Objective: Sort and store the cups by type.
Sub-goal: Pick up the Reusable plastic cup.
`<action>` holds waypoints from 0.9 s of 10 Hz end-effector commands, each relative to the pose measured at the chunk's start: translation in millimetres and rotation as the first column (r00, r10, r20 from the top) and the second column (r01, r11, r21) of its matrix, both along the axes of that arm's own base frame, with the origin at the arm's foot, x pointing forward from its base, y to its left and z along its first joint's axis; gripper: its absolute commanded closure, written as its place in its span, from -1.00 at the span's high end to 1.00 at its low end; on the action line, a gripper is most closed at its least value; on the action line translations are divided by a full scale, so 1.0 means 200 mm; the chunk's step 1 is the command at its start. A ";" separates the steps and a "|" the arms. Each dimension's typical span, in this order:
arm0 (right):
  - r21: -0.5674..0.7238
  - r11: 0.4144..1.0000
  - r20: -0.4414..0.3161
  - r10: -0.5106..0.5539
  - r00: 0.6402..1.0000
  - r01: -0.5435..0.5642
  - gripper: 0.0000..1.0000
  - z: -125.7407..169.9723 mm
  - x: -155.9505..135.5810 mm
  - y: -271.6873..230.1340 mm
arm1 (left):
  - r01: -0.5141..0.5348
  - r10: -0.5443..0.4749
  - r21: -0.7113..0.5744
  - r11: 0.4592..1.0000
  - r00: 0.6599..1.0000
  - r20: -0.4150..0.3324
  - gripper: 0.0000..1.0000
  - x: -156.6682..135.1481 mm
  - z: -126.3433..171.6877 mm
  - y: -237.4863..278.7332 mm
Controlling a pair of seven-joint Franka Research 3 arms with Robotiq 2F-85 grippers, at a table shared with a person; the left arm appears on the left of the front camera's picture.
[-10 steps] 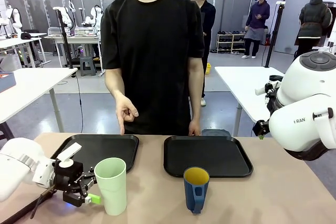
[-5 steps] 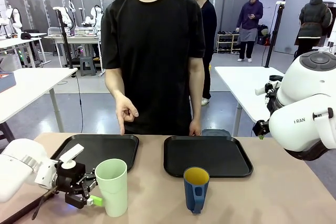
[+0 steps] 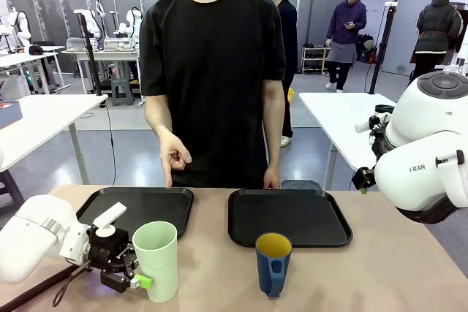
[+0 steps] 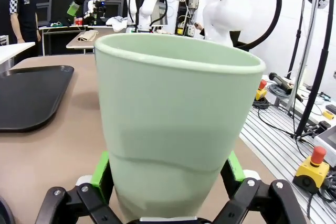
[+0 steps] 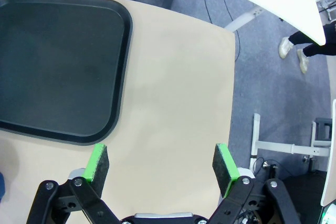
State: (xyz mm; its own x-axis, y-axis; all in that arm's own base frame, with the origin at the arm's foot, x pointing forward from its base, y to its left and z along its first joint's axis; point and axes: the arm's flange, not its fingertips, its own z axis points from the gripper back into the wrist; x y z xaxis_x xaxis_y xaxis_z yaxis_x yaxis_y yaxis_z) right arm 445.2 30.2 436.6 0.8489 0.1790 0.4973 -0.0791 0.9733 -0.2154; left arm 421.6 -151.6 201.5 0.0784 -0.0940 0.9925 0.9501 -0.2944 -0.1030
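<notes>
1. The step in hand appears to be the pick-up of the pale green tumbler (image 3: 155,259), which is standing upright on the table (image 3: 365,275). The left hand (image 3: 134,272) is sitting low against the tumbler, on the side facing away from the dark blue mug (image 3: 273,262).
2. In the left wrist view the hand's fingers are standing apart, one green pad on each side of the tumbler's lower wall. The pads are lying right at the plastic, but whether they are already pressing on it cannot be told from this angle.
3. The mug is standing upright to the tumbler's right, apart from it and untouched.
4. Two black trays are lying beyond the tumbler, toward the person. The left tray (image 3: 139,206) is just behind it and the right tray (image 3: 289,217) is behind the mug. The person's hand (image 3: 174,155) is pointing down above the left tray's far edge.
5. The right hand (image 5: 160,161) is hanging well away from the tumbler, above bare table beside a tray corner. Its fingers are wide apart and nothing is between them.
6. The next move is probably calling for a firm but gentle squeeze, since thin plastic may flex. A straight lift should follow, then a short carry to the tray behind the tumbler, with the tall cup kept from tipping.
</notes>
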 end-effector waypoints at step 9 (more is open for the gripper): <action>-0.007 1.000 0.001 0.002 1.000 -0.002 1.00 0.00 0.00 0.00 | 0.033 -0.029 -0.049 0.998 0.998 0.062 0.46 -0.01 -0.07 -0.07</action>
State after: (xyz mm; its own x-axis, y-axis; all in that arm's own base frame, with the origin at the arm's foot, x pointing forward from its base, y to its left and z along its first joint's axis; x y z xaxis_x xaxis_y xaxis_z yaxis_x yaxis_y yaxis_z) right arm 445.2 30.2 436.6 0.8489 0.1789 0.4973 -0.0790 0.9733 -0.2153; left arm 429.4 -165.5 206.0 0.0533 -0.0874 0.9947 0.9433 -0.3223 -0.0789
